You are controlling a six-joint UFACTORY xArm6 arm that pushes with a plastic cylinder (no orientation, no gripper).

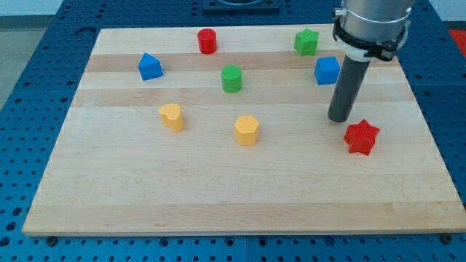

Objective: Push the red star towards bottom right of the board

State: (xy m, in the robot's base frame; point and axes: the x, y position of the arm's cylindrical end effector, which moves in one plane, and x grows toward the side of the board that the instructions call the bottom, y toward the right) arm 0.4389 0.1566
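Note:
The red star [362, 137] lies on the wooden board [218, 196] at the view's right, a little below the middle. My tip [338, 118] rests on the board just up and to the left of the star, a small gap apart from it. The rod rises from there toward the view's top right, passing right beside a blue cube [327, 70].
A green star [306, 41] and a red cylinder [207, 41] sit near the top edge. A blue block [150, 66] is at top left, a green cylinder [231, 78] near centre. A yellow heart [172, 116] and a yellow hexagonal block [247, 130] lie mid-board.

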